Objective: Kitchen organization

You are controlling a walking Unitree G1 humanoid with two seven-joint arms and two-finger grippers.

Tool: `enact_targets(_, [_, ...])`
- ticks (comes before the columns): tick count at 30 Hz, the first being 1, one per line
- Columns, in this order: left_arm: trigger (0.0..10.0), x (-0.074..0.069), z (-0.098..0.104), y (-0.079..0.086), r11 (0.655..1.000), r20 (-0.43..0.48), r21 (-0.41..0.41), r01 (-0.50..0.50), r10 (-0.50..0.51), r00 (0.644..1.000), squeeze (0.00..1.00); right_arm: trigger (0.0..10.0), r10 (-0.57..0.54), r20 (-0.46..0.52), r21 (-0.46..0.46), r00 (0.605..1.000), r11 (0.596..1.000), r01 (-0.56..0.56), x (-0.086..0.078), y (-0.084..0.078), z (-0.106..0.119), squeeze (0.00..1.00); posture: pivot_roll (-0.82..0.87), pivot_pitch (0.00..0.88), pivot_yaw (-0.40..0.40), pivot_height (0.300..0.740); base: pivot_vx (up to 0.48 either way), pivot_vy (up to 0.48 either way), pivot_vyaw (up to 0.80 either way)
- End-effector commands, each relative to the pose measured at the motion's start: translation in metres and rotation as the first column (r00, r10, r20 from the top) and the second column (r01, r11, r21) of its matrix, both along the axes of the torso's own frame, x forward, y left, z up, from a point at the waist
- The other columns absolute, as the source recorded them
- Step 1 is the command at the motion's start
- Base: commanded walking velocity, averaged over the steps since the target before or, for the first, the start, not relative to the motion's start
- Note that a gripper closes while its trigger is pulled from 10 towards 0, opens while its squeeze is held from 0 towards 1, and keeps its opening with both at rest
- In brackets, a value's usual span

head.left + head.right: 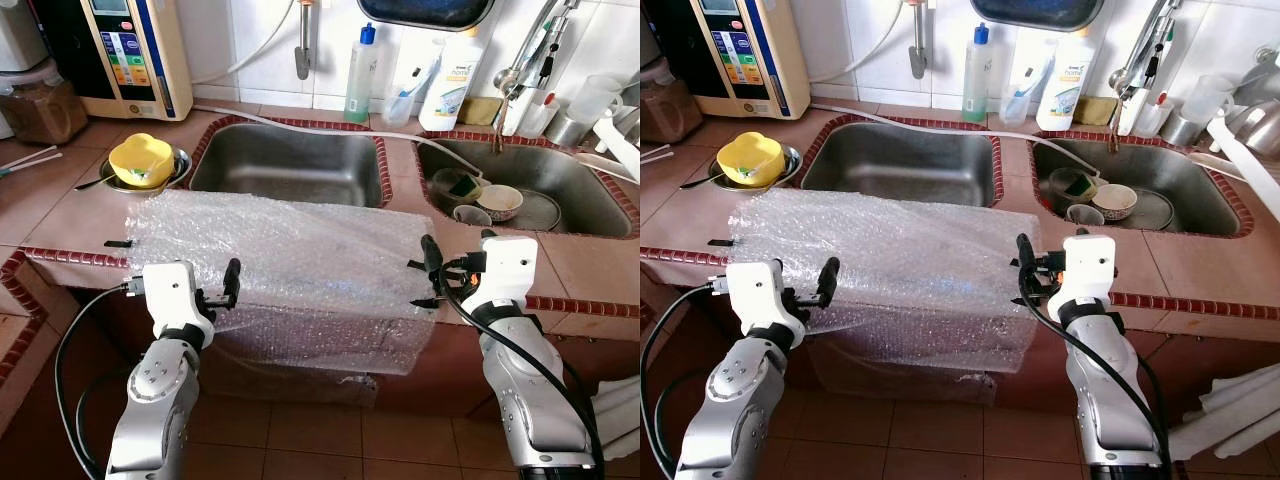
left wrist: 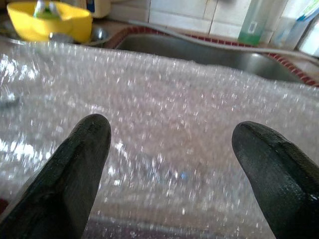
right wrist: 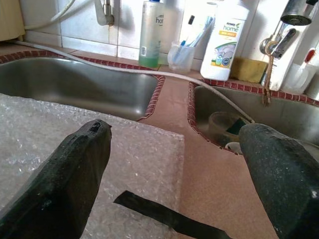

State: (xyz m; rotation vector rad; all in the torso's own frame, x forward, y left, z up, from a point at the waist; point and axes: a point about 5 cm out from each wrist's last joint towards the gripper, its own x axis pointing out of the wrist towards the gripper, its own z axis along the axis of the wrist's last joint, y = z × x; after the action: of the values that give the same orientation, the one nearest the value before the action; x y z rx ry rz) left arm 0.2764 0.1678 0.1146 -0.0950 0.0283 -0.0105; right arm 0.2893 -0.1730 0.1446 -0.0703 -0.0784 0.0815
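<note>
Both arms were up at the worktop (image 1: 80, 215) edge, and the thing between them was a big sheet of bubble wrap (image 1: 290, 260), draped over the front of the tiled top and hanging down past the edge toward the floor. The left tool (image 1: 228, 285) sat at the sheet's left hanging edge, fingers spread wide in the left wrist view, wrap lying ahead of both tips and nothing pinched. The right tool (image 1: 428, 272) was at the sheet's right corner, fingers also wide apart, with a strip of black tape (image 3: 169, 218) lying just in front of them on the wrap's corner.

Beyond the tools lay the two steel sinks (image 1: 290, 165), a yellow bowl (image 1: 142, 158) off past the left tool, and soap bottles (image 3: 224, 40) along the back wall.

As I read it, the wrap was taped to the worktop to stay there, with no grip made. The next move called for each tool to ease forward onto an edge and close on the thin film together, since the sheet looked limp and slippery and could sag or slide off the edge.
</note>
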Motion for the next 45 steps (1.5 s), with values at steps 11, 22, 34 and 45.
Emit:
enact_targets(11, [10.0, 0.007, 0.004, 0.003, 1.000, 0.022, 0.009, -0.019, 0.019, 1.000, 0.00, 10.0, 0.015, 0.040, 0.031, 0.999, 0.999, -0.016, 0.004, 0.006, 0.008, 0.00, -0.05, 0.029, -0.018, 0.740, 0.000, 0.000, 0.00])
enact_targets(22, [10.0, 0.002, 0.036, 0.003, 0.999, 0.139, 0.040, -0.022, 0.016, 0.990, 0.00, 10.0, -0.007, 0.114, 0.060, 0.993, 0.998, 0.000, -0.004, 0.001, 0.035, 0.00, -0.05, 0.065, -0.008, 0.740, 0.000, 0.000, 0.00])
enact_targets(34, [10.0, -0.004, 0.034, 0.011, 0.999, 0.095, 0.040, -0.032, 0.028, 0.995, 0.00, 10.0, 0.008, 0.101, 0.063, 0.995, 0.998, -0.015, -0.011, 0.007, 0.037, 0.00, -0.06, 0.073, -0.008, 0.740, 0.000, 0.240, 0.00])
enact_targets(45, [10.0, -0.001, 0.033, 0.002, 0.999, 0.089, 0.045, -0.002, -0.002, 0.996, 0.00, 10.0, -0.003, 0.094, 0.048, 0.996, 0.999, -0.001, -0.010, 0.003, 0.036, 0.00, -0.06, 0.052, 0.000, 0.740, 0.000, 0.305, 0.00])
